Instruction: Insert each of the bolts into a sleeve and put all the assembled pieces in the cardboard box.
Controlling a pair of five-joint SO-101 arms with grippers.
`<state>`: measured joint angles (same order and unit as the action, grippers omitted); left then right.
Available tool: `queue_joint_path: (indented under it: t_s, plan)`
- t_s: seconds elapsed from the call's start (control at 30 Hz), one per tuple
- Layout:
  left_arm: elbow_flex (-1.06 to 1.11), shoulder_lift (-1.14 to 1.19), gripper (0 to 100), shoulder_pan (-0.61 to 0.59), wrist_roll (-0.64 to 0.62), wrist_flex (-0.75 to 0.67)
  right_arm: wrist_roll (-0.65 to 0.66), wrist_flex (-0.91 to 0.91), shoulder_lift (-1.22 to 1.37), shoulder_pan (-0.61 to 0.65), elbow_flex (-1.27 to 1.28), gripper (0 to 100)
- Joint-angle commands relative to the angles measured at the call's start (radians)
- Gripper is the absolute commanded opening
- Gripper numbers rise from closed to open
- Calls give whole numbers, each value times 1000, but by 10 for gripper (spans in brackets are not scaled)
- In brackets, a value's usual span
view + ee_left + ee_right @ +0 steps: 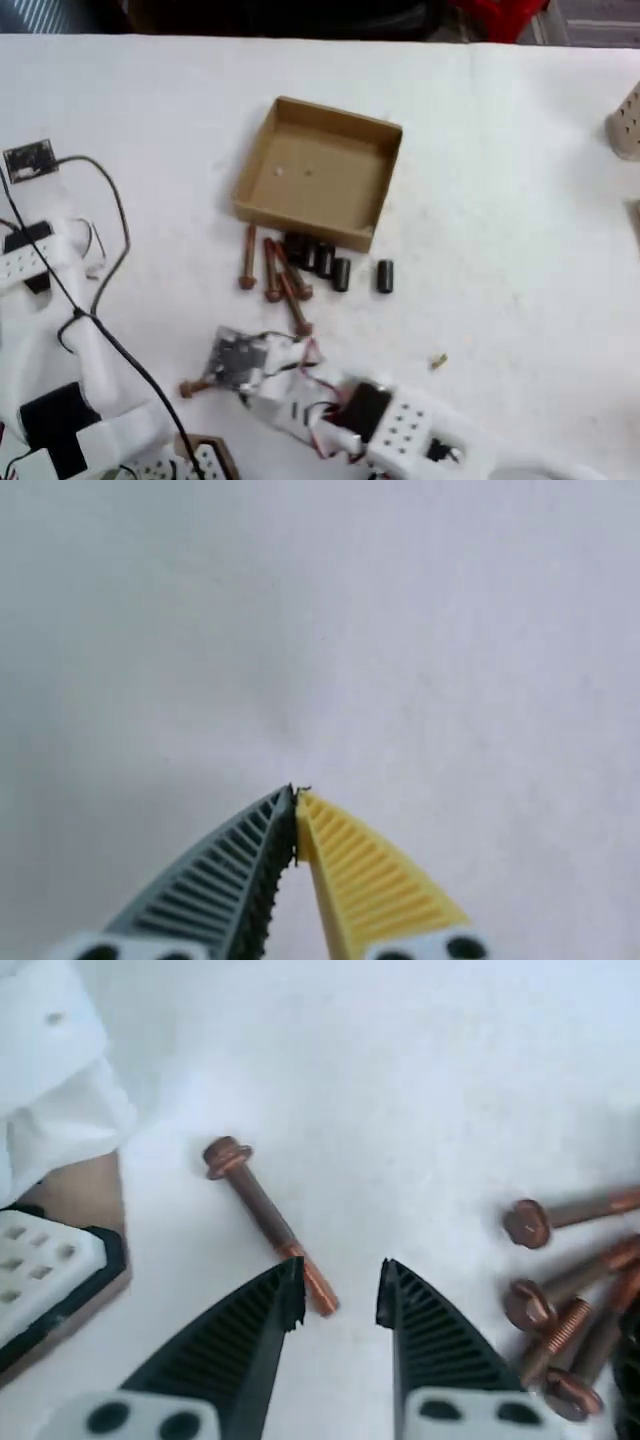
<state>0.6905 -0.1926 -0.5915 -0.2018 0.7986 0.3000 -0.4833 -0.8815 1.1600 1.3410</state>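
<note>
Currently the right gripper (340, 1295) hangs low over the white table (520, 200), fingers parted by a modest gap and holding nothing. The threaded tip of a lone bolt (262, 1210) lies on the cloth just inside that gap, close to one fingertip, with its flanged head pointing away. Judgement: the jaws are set open to straddle the shank, so the step in hand looks like picking up this bolt. It sits well apart from the others, which makes it the easiest one to take without disturbing anything. The other bolts (272, 270) lie in a loose, partly crossed cluster just in front of the cardboard box (300, 222). The black sleeves (322, 258) stand beside them against the box's front wall, one sleeve (385, 276) a little apart from the row. Nothing is assembled and the box holds no finished piece, so the task appears to be at its very start. The left gripper (297, 805) is closed tip to tip on nothing, its grey and yellow fingers (230, 880) meeting over bare table away from the parts. Judgement: it is probably parked there to leave the right arm working room. Risk: the grip is near the bolt's end rather than mid-shank, so the bolt may pivot or roll once pinched.
</note>
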Motion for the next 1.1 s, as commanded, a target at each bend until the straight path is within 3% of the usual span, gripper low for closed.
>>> queue_joint_path:
  t_s: [0.0,0.17,0.3,0.53,0.63,0.73,0.87,1.07]
  plan:
    - [6,-5,23,-18,-9,-63,9,197,302,65,-114,116]
    - [6,-5,23,-18,-9,-63,11,203,650,64,-313,117]
    - [6,-5,23,-18,-9,-63,12,33,710,68,-456,118]
    - [6,-5,23,-18,-8,-63,12,16,762,79,-480,196]
    - [8,-5,23,-18,-6,-63,12,8,817,70,-517,138]
    - [8,-4,23,-18,-6,-61,5,-33,872,45,-585,7]
    - [8,-4,23,-18,-6,-58,-2,-124,901,-44,-666,15]
    - [8,-4,23,-18,-6,-58,-304,-160,866,-229,-758,15]
